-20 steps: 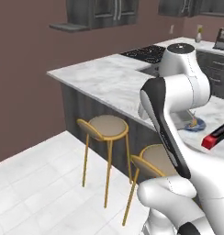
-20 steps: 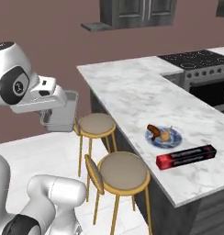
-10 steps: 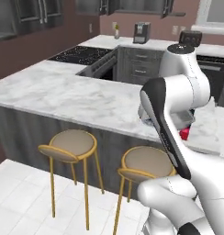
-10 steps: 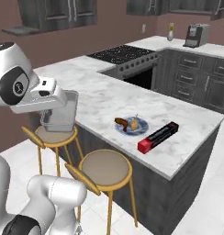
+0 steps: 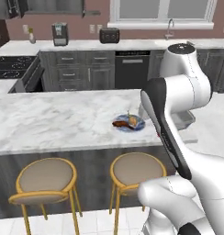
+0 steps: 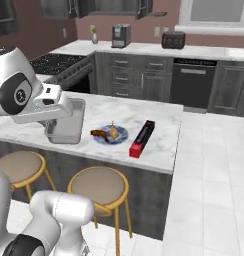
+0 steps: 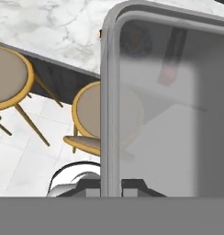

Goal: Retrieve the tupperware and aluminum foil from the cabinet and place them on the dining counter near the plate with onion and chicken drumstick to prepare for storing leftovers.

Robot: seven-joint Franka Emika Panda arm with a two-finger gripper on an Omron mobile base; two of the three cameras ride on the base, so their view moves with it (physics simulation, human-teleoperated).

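End effector clamped tight on the rim of the tupperware, fingertips either side of its pale wall — box held up over the near edge of the white marble tabletop. Seen through the translucent wall in the hand view: plate and foil carton, blurred. Just beyond the held box, on the marble, the blue-rimmed plate with the chicken drumstick and an onion. Further out past the plate, the aluminum foil lying flat, red end toward the tabletop edge. Below, two round stools with yellow legs.
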